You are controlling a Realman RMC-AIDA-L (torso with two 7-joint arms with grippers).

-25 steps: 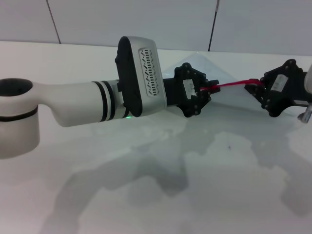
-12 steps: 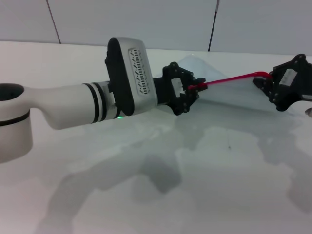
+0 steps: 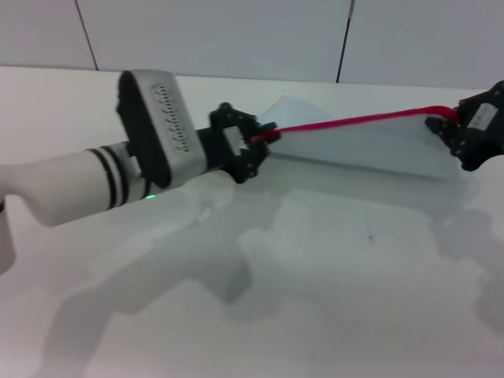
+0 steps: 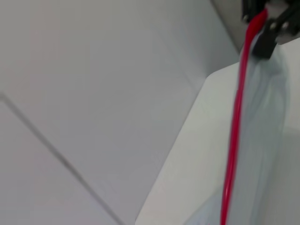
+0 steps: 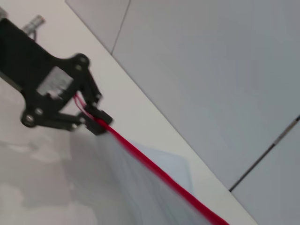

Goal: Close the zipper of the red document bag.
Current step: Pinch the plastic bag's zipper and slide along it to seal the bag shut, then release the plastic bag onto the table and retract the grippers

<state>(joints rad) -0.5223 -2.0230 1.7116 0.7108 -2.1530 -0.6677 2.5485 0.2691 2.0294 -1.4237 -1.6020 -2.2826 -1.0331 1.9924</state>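
The red document bag (image 3: 370,146), a pale translucent pouch, is held up off the white table with its red edge on top. The zipper (image 3: 354,121) runs as a taut red line between both grippers. My left gripper (image 3: 264,135) is shut on the zipper's left end. My right gripper (image 3: 442,118) is shut on its right end at the frame's right edge. The left wrist view shows the zipper (image 4: 236,123) leading to the right gripper (image 4: 263,18). In the right wrist view the zipper (image 5: 150,165) runs to the left gripper (image 5: 89,111).
The white table (image 3: 315,299) spreads in front of the bag. A panelled grey wall (image 3: 236,35) stands behind the table. The left arm's silver wrist housing (image 3: 157,126) hangs over the table's left part.
The left gripper has slid left along the zipper while the right gripper moved right and slightly up. The red strip between them has grown much longer and the bag is spread wider.
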